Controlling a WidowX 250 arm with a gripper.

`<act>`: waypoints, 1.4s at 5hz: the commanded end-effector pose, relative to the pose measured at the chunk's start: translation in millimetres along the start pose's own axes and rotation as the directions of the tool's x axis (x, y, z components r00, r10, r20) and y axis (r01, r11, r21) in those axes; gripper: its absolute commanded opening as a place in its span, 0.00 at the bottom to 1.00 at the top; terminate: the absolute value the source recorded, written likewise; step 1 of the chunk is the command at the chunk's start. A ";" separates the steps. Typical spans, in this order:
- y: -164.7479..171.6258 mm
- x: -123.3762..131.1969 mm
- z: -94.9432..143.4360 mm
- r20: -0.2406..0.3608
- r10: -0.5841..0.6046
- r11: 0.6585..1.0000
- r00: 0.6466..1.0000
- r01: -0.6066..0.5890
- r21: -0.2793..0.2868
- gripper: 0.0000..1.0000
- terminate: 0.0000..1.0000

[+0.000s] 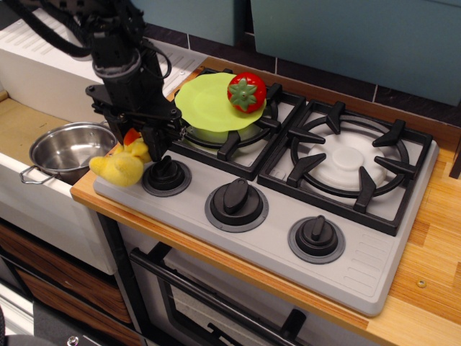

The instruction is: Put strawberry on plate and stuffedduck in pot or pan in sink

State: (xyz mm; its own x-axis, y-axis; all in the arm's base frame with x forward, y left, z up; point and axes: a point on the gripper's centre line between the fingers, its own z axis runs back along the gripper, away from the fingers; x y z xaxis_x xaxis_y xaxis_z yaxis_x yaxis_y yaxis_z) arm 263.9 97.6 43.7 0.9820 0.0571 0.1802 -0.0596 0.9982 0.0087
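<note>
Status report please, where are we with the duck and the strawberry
End effector down over stuffed duck, grip unclear. Duck on stove's left corner, not yet in pot. Strawberry already on plate. Nothing blocking the way to the pot.

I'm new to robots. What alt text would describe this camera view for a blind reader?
A black robot pincer reaches down at a yellow duck lying on the stove's left edge, beside a steel pot in the sink. A strawberry sits on a green plate on the back-left burner.
</note>
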 end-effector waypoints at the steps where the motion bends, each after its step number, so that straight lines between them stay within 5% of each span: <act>1: 12.9 15.5 59.6 0.045 -0.078 0.996 0.996 0.077 0.034 0.00 0.00; 3: 59.8 23.7 66.0 0.053 -0.168 0.981 0.984 0.172 -0.087 0.00 0.00; 5: 86.5 17.2 41.2 0.143 -0.184 0.959 0.973 0.209 -0.190 0.00 0.00; 7: 101.0 15.5 7.4 0.240 -0.212 0.942 0.947 0.264 -0.208 0.00 0.00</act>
State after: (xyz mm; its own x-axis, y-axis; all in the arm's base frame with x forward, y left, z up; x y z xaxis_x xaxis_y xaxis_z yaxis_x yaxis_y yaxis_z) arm 264.9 195.6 43.8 0.9094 -0.1472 0.3889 0.2352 0.9533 -0.1893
